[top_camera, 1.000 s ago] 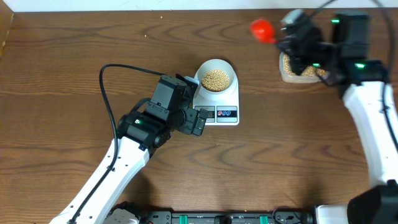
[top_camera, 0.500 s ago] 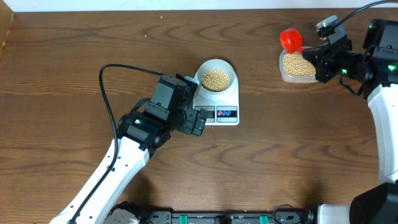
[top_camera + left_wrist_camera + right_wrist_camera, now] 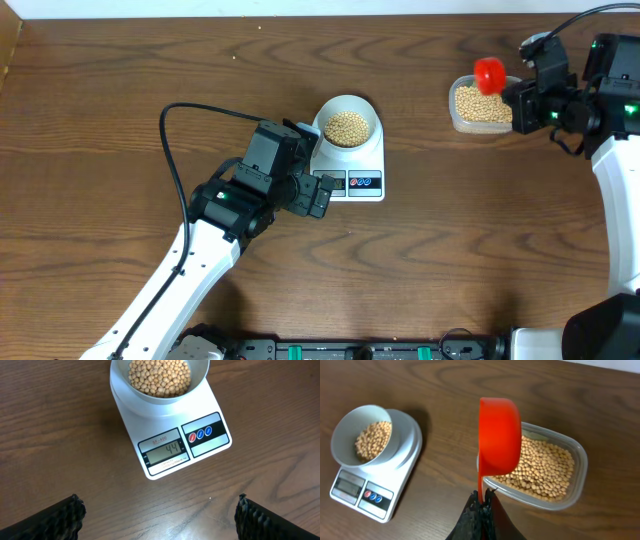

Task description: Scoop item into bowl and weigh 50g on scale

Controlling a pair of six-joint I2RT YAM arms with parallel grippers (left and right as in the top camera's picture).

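Tabletop (image 3: 100, 100) of grained brown wood carries the flat white scale (image 3: 165, 422), reading 44, mid-frame, and a clear tub (image 3: 582, 467) upper right. The round bowl (image 3: 160, 401) sits on the scale. The right gripper (image 3: 482, 497) pinches a glossy red scoop (image 3: 500, 435) at the tub: take few matte tan beans (image 3: 545, 467). The left gripper (image 3: 160, 505) gapes empty.

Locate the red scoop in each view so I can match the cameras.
Overhead: red scoop upper right, at the clear tub's top edge.
Left wrist: not in it.
Right wrist: centre, overlapping the tub's left end.
Shared landmark: the scale carrying the bowl of beans.
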